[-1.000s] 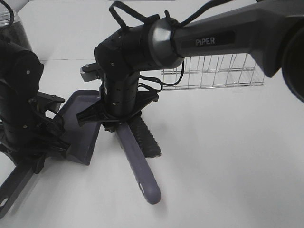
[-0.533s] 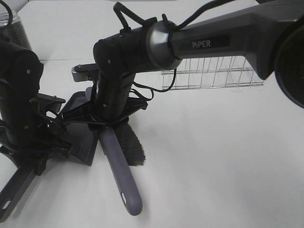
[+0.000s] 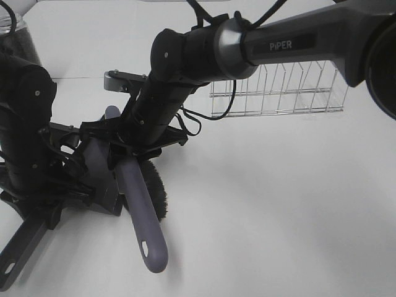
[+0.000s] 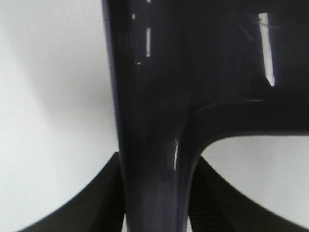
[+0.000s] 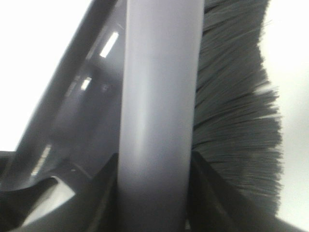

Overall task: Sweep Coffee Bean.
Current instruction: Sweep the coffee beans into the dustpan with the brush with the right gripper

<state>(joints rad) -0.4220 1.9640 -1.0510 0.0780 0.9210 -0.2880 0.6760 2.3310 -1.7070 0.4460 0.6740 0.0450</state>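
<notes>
Right gripper point(image 3: 127, 150): clenched on the brush point(image 3: 143, 216) handle, bristles just beside the dustpan point(image 3: 99, 176). Left gripper point(image 4: 157, 208): clamped on the dustpan handle. Can't spot any coffee bean near either; bench point(image 3: 278, 204) under arms and pan blocked, wrist views blurry.

The brush point(image 3: 141, 207) I hold has a smooth, matt grey plastic handle and coarse, dull black bristles point(image 5: 236, 125). The dustpan point(image 4: 159, 87) is dark plastic, glossy enough to carry bright streaks of light. My right arm point(image 3: 334, 37) is matt black shell with a satin metal collar. The basket point(image 3: 278, 93) is thin shiny wire, and the counter point(image 3: 284, 210) is smooth, matt white.
</notes>
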